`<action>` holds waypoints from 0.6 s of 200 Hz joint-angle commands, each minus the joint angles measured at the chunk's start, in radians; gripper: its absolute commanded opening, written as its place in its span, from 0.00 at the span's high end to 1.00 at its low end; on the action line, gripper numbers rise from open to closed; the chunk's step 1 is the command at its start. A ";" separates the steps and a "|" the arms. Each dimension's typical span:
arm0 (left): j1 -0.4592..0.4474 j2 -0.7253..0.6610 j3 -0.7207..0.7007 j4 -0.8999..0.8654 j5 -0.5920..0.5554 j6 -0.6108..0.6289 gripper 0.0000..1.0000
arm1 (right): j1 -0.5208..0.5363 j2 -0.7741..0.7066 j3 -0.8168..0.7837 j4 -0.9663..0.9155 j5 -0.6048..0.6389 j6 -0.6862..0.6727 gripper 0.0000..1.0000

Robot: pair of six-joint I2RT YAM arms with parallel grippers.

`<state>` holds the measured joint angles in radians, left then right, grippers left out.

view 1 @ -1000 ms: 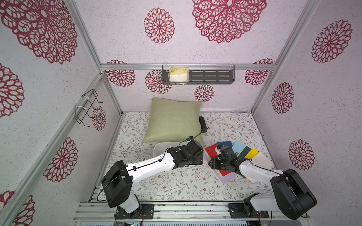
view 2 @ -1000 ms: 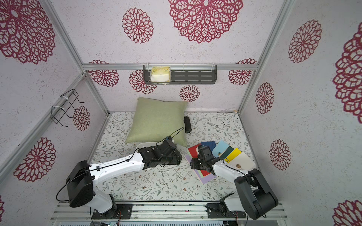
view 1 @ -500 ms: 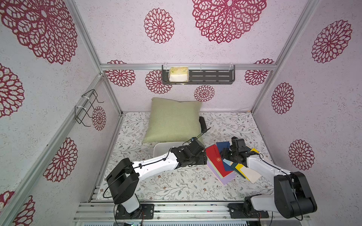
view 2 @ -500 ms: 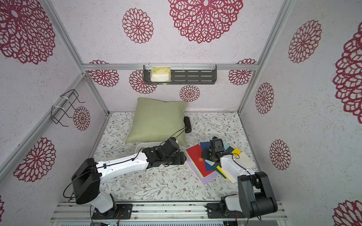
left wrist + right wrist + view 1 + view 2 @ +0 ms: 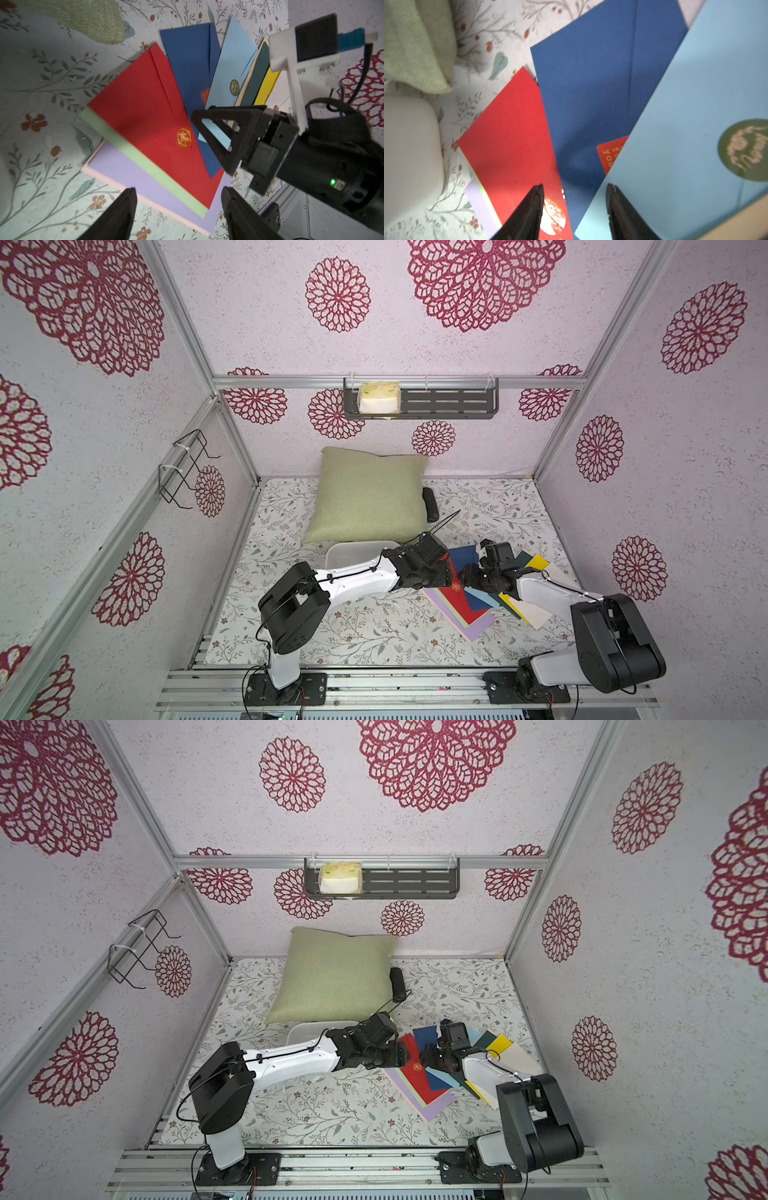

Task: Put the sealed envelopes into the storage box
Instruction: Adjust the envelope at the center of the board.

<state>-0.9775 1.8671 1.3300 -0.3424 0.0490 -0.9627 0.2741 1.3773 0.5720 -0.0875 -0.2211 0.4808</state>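
The sealed envelopes point(image 5: 461, 601) lie fanned on the table right of centre in both top views, also envelopes point(image 5: 419, 1081). The left wrist view shows red point(image 5: 135, 108) on green point(image 5: 145, 160) and lilac point(image 5: 128, 172), with navy point(image 5: 187, 58) and light blue point(image 5: 232, 58) beyond. My left gripper point(image 5: 178, 190) hovers open over the red envelope, holding nothing. My right gripper point(image 5: 574, 187) is open just above the navy envelope point(image 5: 591, 83), between red point(image 5: 512, 135) and light blue point(image 5: 695, 104). The white storage box point(image 5: 353, 551) sits left of the fan, half hidden under my left arm.
A green cushion point(image 5: 368, 495) leans at the back, touching the box's far side. A black oblong object point(image 5: 430, 504) lies beside it. A dark wall shelf point(image 5: 419, 400) holds a pale block. The two grippers stand close together, left gripper point(image 5: 451, 572) and right gripper point(image 5: 467, 576).
My right gripper swung toward the back right half a second ago and has come back over the fan's middle. My left gripper has edged right to the red envelope.
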 commanded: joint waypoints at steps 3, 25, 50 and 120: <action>0.015 0.031 0.050 0.040 0.034 -0.004 0.28 | 0.000 -0.070 0.024 -0.066 -0.072 -0.018 0.45; 0.025 0.063 0.087 0.044 0.067 -0.016 0.28 | -0.053 -0.073 0.045 -0.064 -0.040 -0.021 0.45; 0.020 0.082 0.107 0.024 0.069 -0.019 0.29 | -0.082 -0.061 0.043 -0.047 -0.015 -0.009 0.45; 0.014 0.087 0.011 0.080 0.072 -0.060 0.29 | -0.161 -0.098 0.004 -0.058 0.191 -0.005 0.40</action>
<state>-0.9623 1.9392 1.3415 -0.2970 0.1150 -1.0096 0.1604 1.3201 0.5861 -0.1314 -0.1547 0.4717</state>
